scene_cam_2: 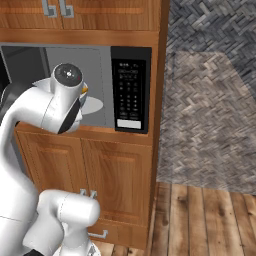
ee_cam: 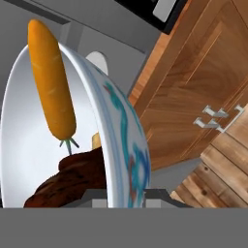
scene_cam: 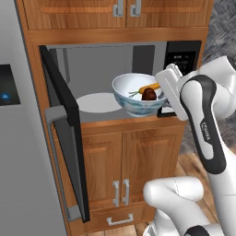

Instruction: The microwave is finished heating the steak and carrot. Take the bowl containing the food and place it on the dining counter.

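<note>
- The bowl (scene_cam: 136, 96) hung in the air just in front of the open microwave (scene_cam: 110, 78), level with its cavity and clear of its floor, held by its right rim.
- The jaws of the gripper (ee_cam: 127, 196) pinched that rim, one finger inside the wall and one outside, as the hand view showed.
- The bowl was white inside, with a blue-green pattern running round its outer wall (ee_cam: 128, 155).
- Inside it lay the carrot (scene_cam: 150, 87), orange with a thin green stem, and against it the steak (scene_cam: 148, 94), a small dark brown lump low in the bowl.
- In the hand view the carrot (ee_cam: 51, 82) leaned along the inner wall, stem end touching the steak (ee_cam: 68, 181).
- Behind the bowl, the flat white plate (scene_cam: 97, 102) rested on the grey microwave floor.
- The microwave door (scene_cam: 64, 133) stood swung wide to the left, its grey handle on the outer face.
- The black keypad panel (scene_cam_2: 130, 89) carried rows of small buttons; their writing was too small to read.
- Lettering ran along the arm's dark forearm (scene_cam: 206, 131), also too small to read.
- Wooden cabinet doors (scene_cam: 122, 161) with grey handles sat beneath the microwave.
</note>
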Available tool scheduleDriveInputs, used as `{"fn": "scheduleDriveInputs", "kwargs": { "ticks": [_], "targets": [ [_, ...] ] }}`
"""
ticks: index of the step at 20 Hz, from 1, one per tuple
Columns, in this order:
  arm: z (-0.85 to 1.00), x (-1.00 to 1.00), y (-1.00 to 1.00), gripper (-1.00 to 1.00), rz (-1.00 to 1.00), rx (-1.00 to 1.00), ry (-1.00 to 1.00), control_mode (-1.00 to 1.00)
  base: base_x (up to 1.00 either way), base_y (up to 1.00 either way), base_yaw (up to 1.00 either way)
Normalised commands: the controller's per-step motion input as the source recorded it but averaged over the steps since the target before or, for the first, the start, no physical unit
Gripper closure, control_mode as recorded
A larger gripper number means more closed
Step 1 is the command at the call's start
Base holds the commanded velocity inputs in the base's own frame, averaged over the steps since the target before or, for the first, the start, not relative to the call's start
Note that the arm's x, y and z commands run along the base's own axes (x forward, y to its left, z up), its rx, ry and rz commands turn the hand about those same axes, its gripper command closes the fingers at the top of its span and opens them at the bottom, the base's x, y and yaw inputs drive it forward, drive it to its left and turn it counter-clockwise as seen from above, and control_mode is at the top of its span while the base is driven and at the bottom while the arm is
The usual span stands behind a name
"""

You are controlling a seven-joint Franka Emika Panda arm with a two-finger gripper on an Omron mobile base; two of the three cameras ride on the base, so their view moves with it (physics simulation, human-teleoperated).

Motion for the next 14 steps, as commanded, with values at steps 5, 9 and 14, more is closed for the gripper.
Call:
{"fn": "scheduleDriveInputs", "kwargs": {
  "ticks": [5,9,14],
  "targets": [
    [0.00,-0.04,-0.05,1.00,0.01,0.00,0.00,-1.00,0.00,0.00,0.00],
    [0.00,0.00,0.00,1.00,0.00,0.00,0.00,1.00,-0.49,-0.73,0.15],
    [0.00,0.00,0.00,1.00,0.00,0.00,0.00,1.00,-0.90,-0.71,0.39]
  ]
}}
